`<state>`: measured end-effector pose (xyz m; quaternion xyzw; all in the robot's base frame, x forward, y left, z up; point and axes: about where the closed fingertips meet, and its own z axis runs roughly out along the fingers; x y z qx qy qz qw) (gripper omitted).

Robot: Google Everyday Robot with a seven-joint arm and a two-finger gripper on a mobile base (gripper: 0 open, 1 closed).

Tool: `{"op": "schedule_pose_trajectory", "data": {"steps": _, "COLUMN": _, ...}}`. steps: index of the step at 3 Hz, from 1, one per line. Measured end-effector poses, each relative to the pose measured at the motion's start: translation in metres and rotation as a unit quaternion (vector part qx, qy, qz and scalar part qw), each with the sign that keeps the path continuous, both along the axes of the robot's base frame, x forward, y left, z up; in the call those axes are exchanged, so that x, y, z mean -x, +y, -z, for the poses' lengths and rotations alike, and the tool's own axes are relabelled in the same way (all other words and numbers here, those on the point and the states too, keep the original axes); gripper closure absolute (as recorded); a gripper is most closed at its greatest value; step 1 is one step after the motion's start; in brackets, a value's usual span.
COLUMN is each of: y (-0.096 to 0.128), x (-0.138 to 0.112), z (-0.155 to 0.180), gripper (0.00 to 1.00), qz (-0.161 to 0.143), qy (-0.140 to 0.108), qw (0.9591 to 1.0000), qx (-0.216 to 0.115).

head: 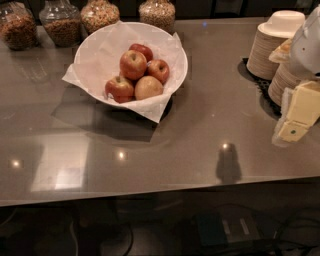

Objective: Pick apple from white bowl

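Hanging at the right edge, the gripper (299,116) is well apart from the white bowl (183,67) holding five apples (133,65). It is fully open.

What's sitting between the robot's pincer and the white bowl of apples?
Nothing: in the camera view only bare grey countertop separates the pale yellow pincer at right from the wide paper-lined white bowl.

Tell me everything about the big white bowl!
The white bowl is wide, round and shallow, sitting upright on the table, near the jars. Crinkled white paper lines it, with corners poking over the rim. Five red-and-yellow apples are piled inside. Nothing else touches it; the gripper hangs far off at the right edge.
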<state>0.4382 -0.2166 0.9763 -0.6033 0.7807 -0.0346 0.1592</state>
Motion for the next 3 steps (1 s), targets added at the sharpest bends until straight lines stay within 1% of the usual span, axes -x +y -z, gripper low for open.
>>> {"op": "schedule_pose_trajectory", "data": {"steps": 1, "y": 0.0, "x": 0.0, "z": 0.0, "gripper": 0.0, "qz": 0.0, "qy": 0.0, "qw": 1.0, "qx": 0.0}}
{"op": "schedule_pose_trajectory", "data": {"steps": 2, "y": 0.009, "x": -0.013, "z": -0.004, "gripper": 0.0, "qz": 0.0, "qy": -0.02, "qw": 0.9996, "qx": -0.02}}
{"op": "schedule_pose_trajectory", "data": {"steps": 3, "y": 0.025, "x": -0.032, "z": -0.006, "gripper": 0.0, "qz": 0.003, "qy": -0.039, "qw": 0.9979, "qx": -0.052}}
